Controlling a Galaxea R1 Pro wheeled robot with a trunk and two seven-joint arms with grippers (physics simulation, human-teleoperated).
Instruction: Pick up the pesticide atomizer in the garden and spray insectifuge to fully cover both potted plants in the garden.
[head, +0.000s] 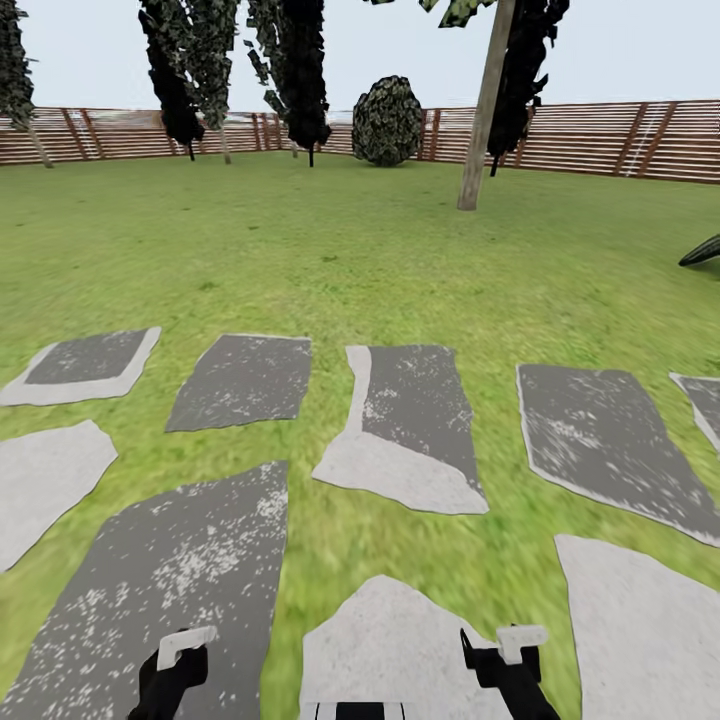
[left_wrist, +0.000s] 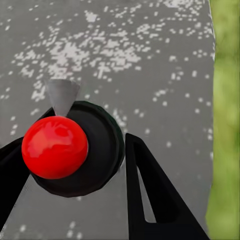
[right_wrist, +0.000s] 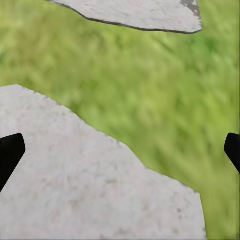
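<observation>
Many flat grey speckled stones (head: 412, 425) lie in the lawn (head: 330, 250), with a slatted wood fence (head: 600, 140) far behind. Left claw (left_wrist: 75, 165) squeezes the atomizer (left_wrist: 85, 150), round and dark with a shiny red ball on it. Right claw (right_wrist: 120, 150) is wide open over pale stone.

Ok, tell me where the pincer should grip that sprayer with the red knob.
Grip the pesticide atomizer on its round dark body, beside the red knob, coming from the two sides so the grey cone nozzle points clear ahead. The left pincer appears to straddle it that way.
</observation>
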